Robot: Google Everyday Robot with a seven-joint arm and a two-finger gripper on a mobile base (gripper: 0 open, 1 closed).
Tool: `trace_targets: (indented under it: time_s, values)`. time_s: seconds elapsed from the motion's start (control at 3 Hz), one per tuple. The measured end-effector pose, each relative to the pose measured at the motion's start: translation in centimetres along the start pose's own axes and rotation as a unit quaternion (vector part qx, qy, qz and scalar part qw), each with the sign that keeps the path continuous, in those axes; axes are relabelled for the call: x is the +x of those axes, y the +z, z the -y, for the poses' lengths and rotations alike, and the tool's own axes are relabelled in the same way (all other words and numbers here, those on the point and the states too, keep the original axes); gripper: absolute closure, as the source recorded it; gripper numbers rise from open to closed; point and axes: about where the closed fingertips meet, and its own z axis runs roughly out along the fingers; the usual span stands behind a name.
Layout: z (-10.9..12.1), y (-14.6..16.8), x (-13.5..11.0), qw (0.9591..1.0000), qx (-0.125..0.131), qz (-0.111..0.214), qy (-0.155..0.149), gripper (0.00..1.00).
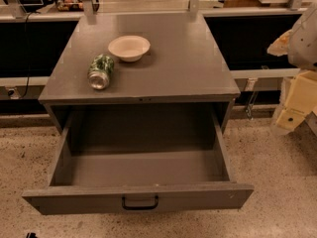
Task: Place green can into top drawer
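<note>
Countertop, green can, bowl, gripper far right

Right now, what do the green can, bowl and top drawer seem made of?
Green can: likely metal, shiny silver end. Bowl: matte cream, perhaps paper or plastic. Top drawer: matte grey painted panels, material unclear. Claw at right edge, away from them.

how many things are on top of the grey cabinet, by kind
green can, lying on its side: 1
cream-white bowl: 1
total: 2
Not counted: the gripper, which is at the right edge of the view, away from the grey cabinet top.
</note>
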Motion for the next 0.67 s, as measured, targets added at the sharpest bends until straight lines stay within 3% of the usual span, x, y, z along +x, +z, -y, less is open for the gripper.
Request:
trace_targets:
  time_s: [0.33, 0.67]
  values:
    - [0.0, 0.0, 0.0, 1.0, 0.0, 0.0, 0.0, 0.0]
    - [-1.0, 2.2, -2.2, 0.9992, -0.013, -0.011, -0.037, 0.0]
